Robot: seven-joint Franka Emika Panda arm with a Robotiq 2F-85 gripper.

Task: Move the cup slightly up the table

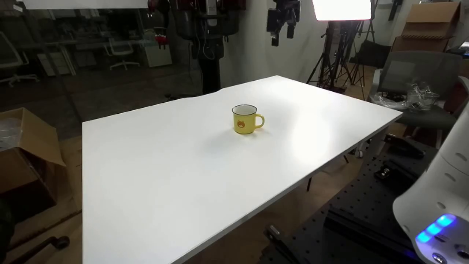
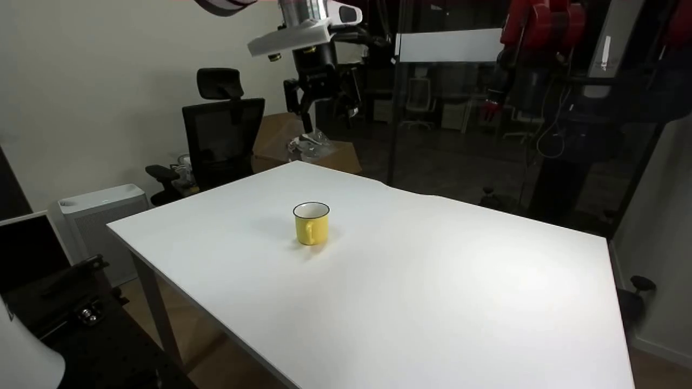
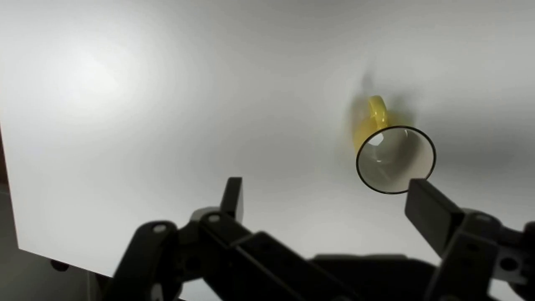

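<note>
A yellow cup stands upright on the white table (image 1: pixel 165 176). The cup shows in both exterior views (image 1: pixel 249 126) (image 2: pixel 319 231), with a dark line round its rim and a small animal face on one side. In the wrist view the cup (image 3: pixel 393 156) is right of centre, its handle pointing to the top of the picture; one fingertip overlaps its rim in the picture. My gripper (image 3: pixel 326 182) is open with nothing between its fingers. In both exterior views the gripper (image 1: pixel 283 38) (image 2: pixel 328 121) hangs high above the table, well apart from the cup.
A perforated black base (image 1: pixel 351 220) with the white arm base (image 1: pixel 432 205) stands beside the table's near edge. Cardboard boxes (image 1: pixel 33 146), a black office chair (image 2: pixel 221 140) and another robot with red parts (image 2: pixel 546 32) stand beyond the table.
</note>
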